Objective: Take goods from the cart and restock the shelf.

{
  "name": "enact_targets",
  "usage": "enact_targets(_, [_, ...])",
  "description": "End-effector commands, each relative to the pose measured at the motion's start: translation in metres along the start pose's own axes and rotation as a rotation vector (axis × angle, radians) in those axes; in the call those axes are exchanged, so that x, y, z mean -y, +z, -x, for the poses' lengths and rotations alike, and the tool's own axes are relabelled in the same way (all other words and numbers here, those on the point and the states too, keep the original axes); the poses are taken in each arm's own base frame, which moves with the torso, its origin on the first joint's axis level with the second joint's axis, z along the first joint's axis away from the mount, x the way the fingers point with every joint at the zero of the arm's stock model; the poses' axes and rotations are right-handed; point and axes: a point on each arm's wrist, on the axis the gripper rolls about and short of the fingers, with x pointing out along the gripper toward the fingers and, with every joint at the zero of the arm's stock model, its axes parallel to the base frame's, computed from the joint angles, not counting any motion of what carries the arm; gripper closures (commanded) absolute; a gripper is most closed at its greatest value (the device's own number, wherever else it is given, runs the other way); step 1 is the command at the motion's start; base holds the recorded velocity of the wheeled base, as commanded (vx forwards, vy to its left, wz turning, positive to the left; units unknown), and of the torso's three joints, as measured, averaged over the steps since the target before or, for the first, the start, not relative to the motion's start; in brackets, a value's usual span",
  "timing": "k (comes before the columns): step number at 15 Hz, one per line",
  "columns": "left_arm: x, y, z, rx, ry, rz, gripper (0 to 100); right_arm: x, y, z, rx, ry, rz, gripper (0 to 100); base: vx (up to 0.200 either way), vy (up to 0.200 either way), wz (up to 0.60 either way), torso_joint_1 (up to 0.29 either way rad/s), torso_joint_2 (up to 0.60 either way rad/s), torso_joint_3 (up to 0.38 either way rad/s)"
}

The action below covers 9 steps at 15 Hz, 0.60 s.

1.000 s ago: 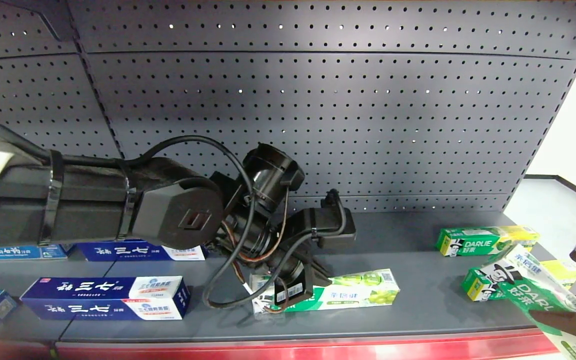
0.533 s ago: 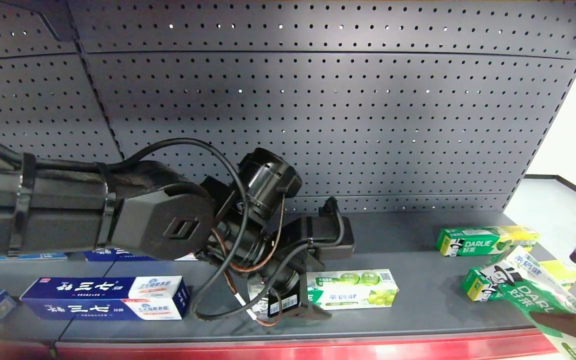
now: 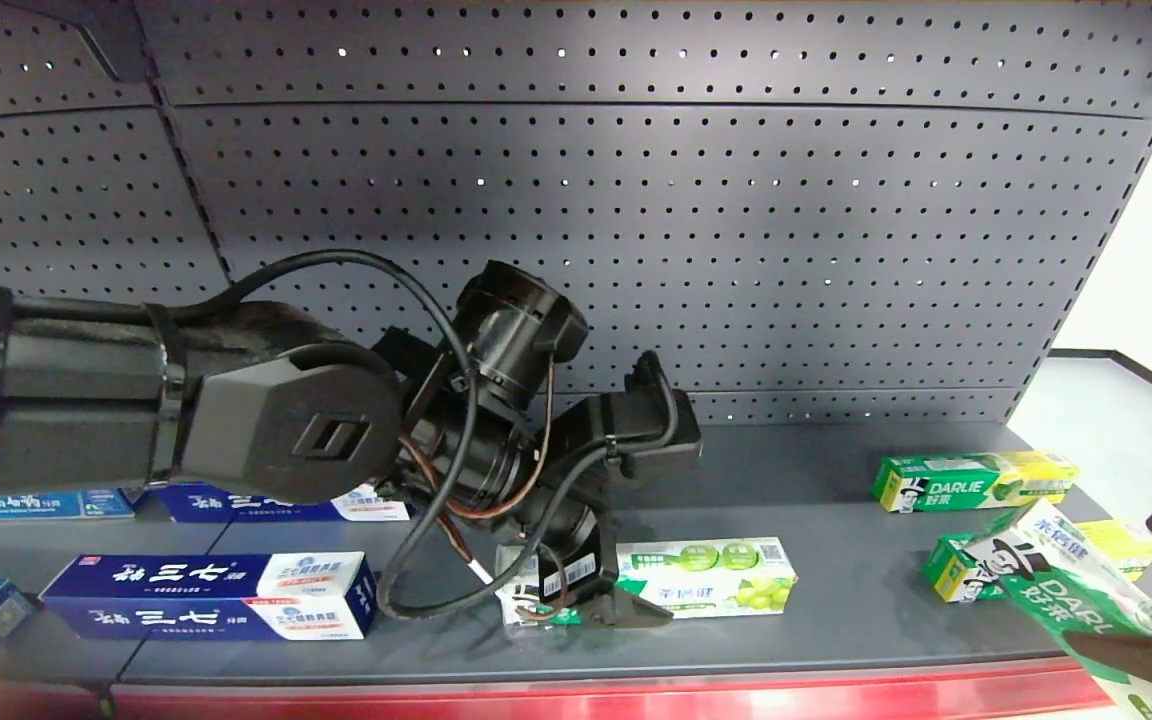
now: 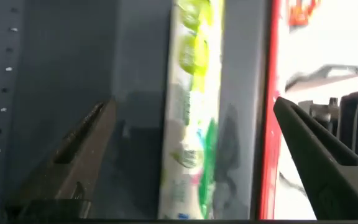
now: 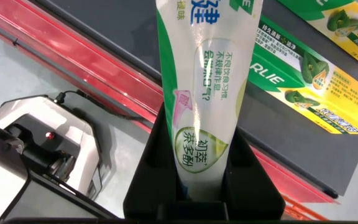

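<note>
L gripper [image 3: 586, 600] over toothpaste box [image 3: 711, 578]; R gripper [image 5: 201, 186] with green pack [image 3: 1076, 590].
L fingers [image 4: 73, 155] were spread, one each side of the box, flat on the shelf [image 3: 836, 620] at ca. 6 o'clock in head view; R gripper, at 4 o'clock, pinched the pack.

Retail shop, shown by its gondola shelving and stock. Grey metal shelf [image 3: 836, 610] backed by a perforated pegboard panel [image 3: 736, 250]; red strip [image 3: 536, 695] along the near edge. Goods laid flat: blue toothpaste cartons [image 3: 211, 595] at left, green-and-white carton [image 3: 706, 578] in the centre, green-and-yellow cartons [image 3: 971, 480] at right. Pale aisle floor [image 3: 1116, 420] at far right.
</note>
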Motion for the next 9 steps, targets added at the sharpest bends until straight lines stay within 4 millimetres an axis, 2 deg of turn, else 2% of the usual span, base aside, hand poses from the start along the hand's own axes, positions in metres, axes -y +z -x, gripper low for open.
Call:
enact_targets(1, [-0.007, 0.004, 0.002, 0.017, 0.023, 0.015, 0, -0.001, -0.001, 0.001, 0.003, 0.000, 0.001, 100, 0.000, 0.000, 0.00, 0.000, 0.00, 0.000])
enact_targets(4, [-0.022, -0.005, -0.009, -0.003, 0.034, 0.060, 0, -0.001, -0.001, 0.002, 0.005, -0.002, 0.003, 100, 0.000, 0.000, 0.00, 0.000, 0.00, 0.000])
enact_targets(7, [-0.028, -0.011, -0.018, -0.020, 0.030, 0.086, 0, -0.001, -0.001, 0.002, 0.005, -0.003, 0.002, 100, 0.000, 0.000, 0.00, 0.000, 0.00, 0.000])
enact_targets(9, [-0.026, -0.007, -0.017, -0.010, 0.024, 0.142, 0, -0.001, -0.001, 0.002, 0.005, -0.003, 0.002, 100, 0.000, 0.000, 0.00, 0.000, 0.00, 0.000])
